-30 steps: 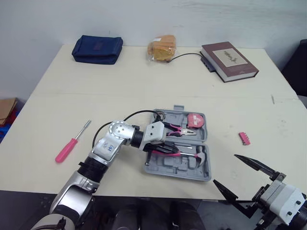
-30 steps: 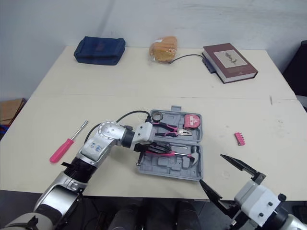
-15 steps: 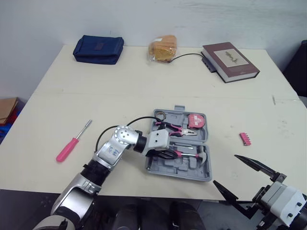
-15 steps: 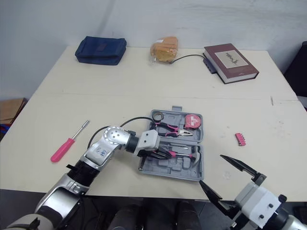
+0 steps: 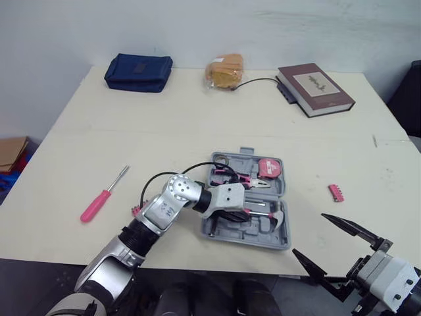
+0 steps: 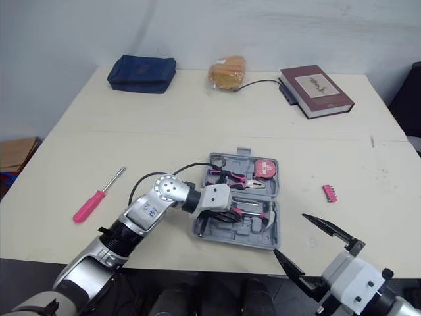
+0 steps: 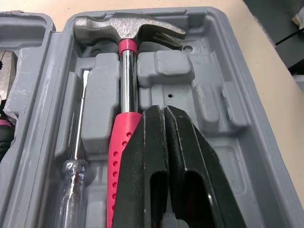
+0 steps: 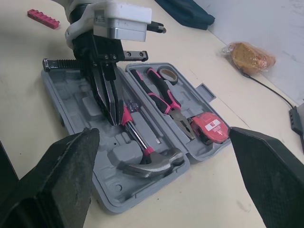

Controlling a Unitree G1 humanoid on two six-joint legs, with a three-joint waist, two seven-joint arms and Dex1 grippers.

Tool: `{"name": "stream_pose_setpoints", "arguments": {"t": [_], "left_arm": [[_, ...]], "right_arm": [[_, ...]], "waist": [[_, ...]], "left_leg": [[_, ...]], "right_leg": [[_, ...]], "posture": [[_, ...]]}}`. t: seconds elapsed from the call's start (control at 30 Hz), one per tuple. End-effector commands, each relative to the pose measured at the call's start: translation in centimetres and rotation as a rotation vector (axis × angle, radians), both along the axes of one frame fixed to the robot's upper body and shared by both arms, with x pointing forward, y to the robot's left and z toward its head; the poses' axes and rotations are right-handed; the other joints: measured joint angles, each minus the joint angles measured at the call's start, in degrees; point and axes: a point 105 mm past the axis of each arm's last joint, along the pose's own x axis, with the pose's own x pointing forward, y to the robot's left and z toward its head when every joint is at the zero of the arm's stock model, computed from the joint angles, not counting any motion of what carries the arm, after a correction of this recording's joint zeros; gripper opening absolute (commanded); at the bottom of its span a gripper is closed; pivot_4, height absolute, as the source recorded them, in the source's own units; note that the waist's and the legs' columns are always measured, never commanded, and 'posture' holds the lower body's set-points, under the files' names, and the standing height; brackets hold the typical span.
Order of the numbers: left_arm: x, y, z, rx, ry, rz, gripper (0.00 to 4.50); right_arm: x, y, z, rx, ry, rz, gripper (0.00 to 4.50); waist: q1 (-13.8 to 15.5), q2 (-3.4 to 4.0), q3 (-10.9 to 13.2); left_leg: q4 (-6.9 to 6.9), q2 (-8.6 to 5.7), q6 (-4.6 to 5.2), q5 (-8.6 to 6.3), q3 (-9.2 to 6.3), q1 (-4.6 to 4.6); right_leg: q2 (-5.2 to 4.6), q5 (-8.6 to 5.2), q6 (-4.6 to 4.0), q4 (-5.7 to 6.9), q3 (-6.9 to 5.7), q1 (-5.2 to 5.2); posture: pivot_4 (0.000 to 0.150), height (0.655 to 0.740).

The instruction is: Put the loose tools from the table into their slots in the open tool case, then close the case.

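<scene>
- Reaches in from the near left with the left arm, elbow bent above the table (image 5: 197, 118), forearm running rightward and wrist laid over the left edge of the open tool case (image 5: 245, 238).
- Holds the left gripper (image 7: 160, 111) low in the near half of the case, with fingers (image 7: 142, 156) pressed together on nothing, just beside the pink grip of the hammer (image 7: 127, 71) and pointing along it toward the head.
- Hangs the right gripper (image 5: 308, 234) at the near right edge of the table, right of the case and apart from it, with fingers (image 8: 57, 175) spread wide and empty.
- In the near half of the case: the hammer in its slot, head at the right end, and a clear-handled screwdriver (image 7: 71, 190) in the slot alongside, on the far side.
- In the far half: pink-handled pliers (image 5: 245, 179), a red tape measure (image 5: 268, 168) at the right end, a small ring of tape (image 5: 219, 158) at the far left corner.
- Loose on the table: a pink-handled screwdriver (image 5: 100, 199) well left of the case, a pink bit strip (image 5: 336, 192) to the right of the case, a second pink strip (image 5: 137, 210) just beside the left forearm.
- Along the far edge, left to right: a blue pouch (image 5: 139, 71), a bagged orange-brown bundle (image 5: 223, 69), a black cable (image 5: 256, 81), a maroon book (image 5: 314, 87).
- Writing: white marks on the tape measure's face, small blue marks on the left forearm and a pale panel on the book cover, all too small to read.
</scene>
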Motion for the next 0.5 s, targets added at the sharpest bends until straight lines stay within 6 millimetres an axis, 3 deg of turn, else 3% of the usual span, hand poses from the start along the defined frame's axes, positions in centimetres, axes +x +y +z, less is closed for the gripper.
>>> {"name": "stream_pose_setpoints", "arguments": {"t": [0.03, 0.07, 0.13, 0.33, 0.43, 0.5], "left_arm": [[0.2, 2.8, -6.4, 0.248, 0.113, 0.168, 0.08], [0.1, 2.8, -6.8, 0.257, 0.125, 0.184, 0.08], [0.2, 2.8, -7.0, 0.253, 0.142, 0.215, 0.08], [0.1, 2.5, -7.3, 0.19, 0.294, 0.295, 0.08], [-0.2, 2.0, -6.8, 0.108, 0.34, 0.263, 0.08], [-0.9, 1.0, -5.0, -0.009, 0.353, 0.174, 0.08]], "right_arm": [[-0.1, 0.2, 0.4, 0.003, -0.029, -0.003, 4.5], [-0.1, 0.1, 0.4, 0.003, -0.03, -0.004, 4.5], [-0.1, 0.1, 0.4, 0.002, -0.032, -0.005, 4.5], [-0.1, 0.2, 0.4, 0.004, -0.032, -0.009, 4.5], [-0.2, 0.2, 0.4, 0.004, -0.033, -0.013, 4.5], [-0.2, 0.2, 0.4, 0.004, -0.033, -0.014, 4.5]], "waist": [[0.0, -0.01, -0.3], [0.0, 0.02, -0.5], [0.0, 0.09, -0.6], [-0.1, 0.26, -1.1], [-0.3, 0.26, -1.1], [-0.4, 0.27, -1.1]], "left_leg": [[0.0, 0.01, 0.01, -0.03, -0.03, 0.07], [-0.01, 0.01, 0.03, -0.08, -0.06, 0.19], [-0.05, 0.09, 0.03, -0.21, -0.11, 0.53], [-0.12, 0.21, -0.24, -0.55, -0.25, 0.72], [-0.17, 0.22, -0.09, -0.46, -0.23, 0.73], [-0.31, 0.2, -0.09, -0.45, -0.23, 0.73]], "right_leg": [[-0.04, 0.0, 0.0, -0.05, -0.02, 0.09], [-0.09, 0.0, -0.01, -0.13, -0.01, 0.22], [-0.27, -0.49, -0.88, -0.51, 0.04, 0.7], [-0.35, -0.48, -0.83, -1.13, 0.1, 1.19], [-0.28, -0.48, -0.84, -0.99, 0.15, 1.13], [-0.23, -0.5, -0.88, -0.97, 0.25, 1.15]], "posture": [[0.15, 0.74], [0.15, 0.74], [0.15, 0.74], [0.15, 0.74], [0.15, 0.74], [0.15, 0.74]]}}
